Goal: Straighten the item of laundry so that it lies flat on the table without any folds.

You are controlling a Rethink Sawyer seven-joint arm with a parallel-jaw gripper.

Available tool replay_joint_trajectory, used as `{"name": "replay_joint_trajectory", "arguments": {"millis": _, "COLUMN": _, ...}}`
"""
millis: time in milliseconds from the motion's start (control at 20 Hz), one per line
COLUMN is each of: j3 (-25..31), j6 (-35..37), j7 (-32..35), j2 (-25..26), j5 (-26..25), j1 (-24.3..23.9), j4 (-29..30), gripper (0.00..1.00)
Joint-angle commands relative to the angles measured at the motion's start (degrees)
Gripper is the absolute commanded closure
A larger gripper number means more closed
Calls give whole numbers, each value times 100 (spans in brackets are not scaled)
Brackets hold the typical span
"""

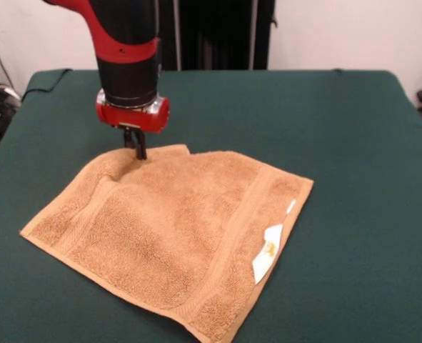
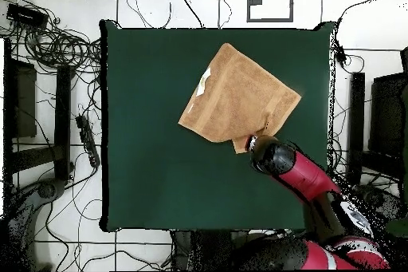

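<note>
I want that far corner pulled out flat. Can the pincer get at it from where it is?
Probably yes: the pincer is already down at the towel's far corner, where the cloth bunches, and nothing else on the table stands in its way.

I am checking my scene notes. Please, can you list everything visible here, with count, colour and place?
towel: one, orange-tan, lying near the table's middle, far corner bunched under the hand
labels: two, white, at the towel's edge
table: one, dark green cloth cover, fills most of the front view
cables: many, black, on the white floor around the table
arm: one, red and black, coming down from above
hand: one, black, at the towel's far corner; shut
</note>
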Motion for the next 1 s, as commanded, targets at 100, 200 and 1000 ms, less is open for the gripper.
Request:
{"name": "replay_joint_trajectory", "arguments": {"millis": 100, "j3": 406, "j6": 193, "j7": 501, "j2": 313, "j5": -511, "j1": -275, "j4": 630, "gripper": 100}}
{"name": "replay_joint_trajectory", "arguments": {"millis": 200, "j3": 433, "j6": 209, "j7": 492, "j2": 298, "j5": -588, "j1": -338, "j4": 674, "gripper": 100}}
{"name": "replay_joint_trajectory", "arguments": {"millis": 1000, "j3": 431, "j6": 433, "j7": 656, "j2": 76, "j5": -910, "j1": -536, "j4": 1020, "gripper": 100}}
